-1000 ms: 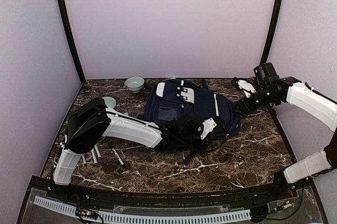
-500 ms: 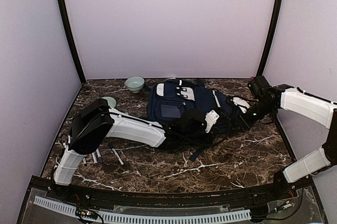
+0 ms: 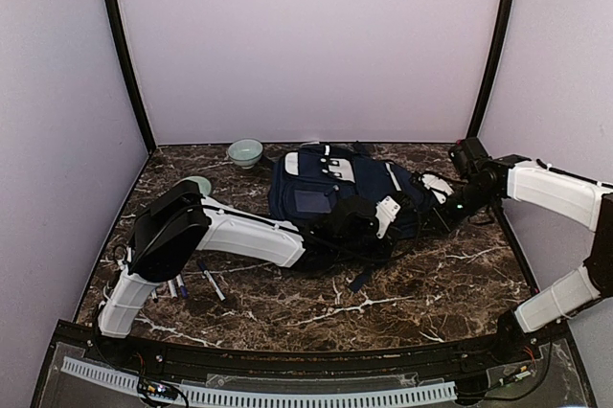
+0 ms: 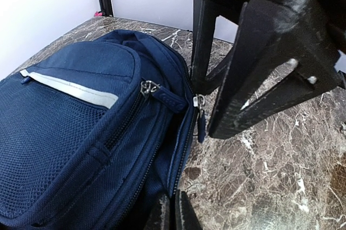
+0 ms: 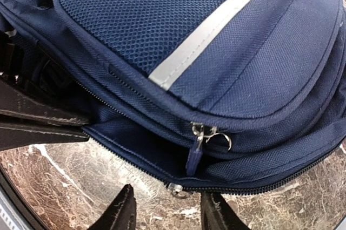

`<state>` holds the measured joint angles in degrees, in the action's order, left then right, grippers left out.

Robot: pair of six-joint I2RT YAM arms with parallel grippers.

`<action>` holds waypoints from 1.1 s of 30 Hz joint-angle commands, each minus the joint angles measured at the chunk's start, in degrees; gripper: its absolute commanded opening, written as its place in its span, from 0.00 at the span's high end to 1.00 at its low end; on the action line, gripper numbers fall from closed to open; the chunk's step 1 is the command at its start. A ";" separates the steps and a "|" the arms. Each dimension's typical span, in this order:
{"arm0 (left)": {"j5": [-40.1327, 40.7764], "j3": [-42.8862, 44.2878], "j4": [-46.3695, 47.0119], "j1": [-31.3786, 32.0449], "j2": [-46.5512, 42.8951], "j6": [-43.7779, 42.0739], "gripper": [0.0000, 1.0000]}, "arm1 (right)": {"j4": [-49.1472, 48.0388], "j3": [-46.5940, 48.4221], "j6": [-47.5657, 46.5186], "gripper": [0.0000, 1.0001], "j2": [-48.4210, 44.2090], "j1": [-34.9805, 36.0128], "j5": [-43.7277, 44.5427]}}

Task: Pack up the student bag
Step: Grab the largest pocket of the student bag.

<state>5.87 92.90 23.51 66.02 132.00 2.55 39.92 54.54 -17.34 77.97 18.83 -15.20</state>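
Top view: bag (image 3: 321, 188) lies at the far middle of the table (image 3: 431, 283), left gripper (image 3: 388, 221) at its near-right edge, right gripper (image 3: 431, 209) just beside. Left wrist: fingers (image 4: 185, 216) pinched on the bag's edge fabric. Right wrist: fingers (image 5: 121, 208) spread, holding nothing, just short of a zip pull (image 5: 194, 157).
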 commanded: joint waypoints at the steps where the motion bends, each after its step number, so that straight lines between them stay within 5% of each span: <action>1: -1.98 3.11 9.23 0.69 -3.55 1.57 1.00 | -5.76 -0.89 1.17 0.63 1.48 0.42 -0.56; 8: -1.49 2.13 9.74 0.69 -4.33 1.33 1.00 | -7.35 -0.89 2.37 0.64 3.49 0.50 -1.87; 15: -1.89 2.58 10.99 0.69 -5.24 1.52 1.00 | -10.81 -3.00 3.52 0.62 4.47 0.53 7.33; 20: -1.71 2.52 10.74 0.69 -5.35 0.60 1.00 | -10.83 -3.44 3.37 0.69 3.06 0.42 11.96; 26: -1.11 1.19 11.36 0.69 -5.64 0.08 1.00 | -8.37 -3.83 1.86 0.91 -0.17 0.22 13.63; 33: -1.27 0.42 11.66 0.69 -5.87 0.04 1.00 | -6.84 -3.92 1.02 1.00 -1.63 -1.27 13.54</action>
<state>6.11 92.86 26.11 66.00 132.00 3.01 33.50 51.13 -15.97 77.41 19.27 -5.30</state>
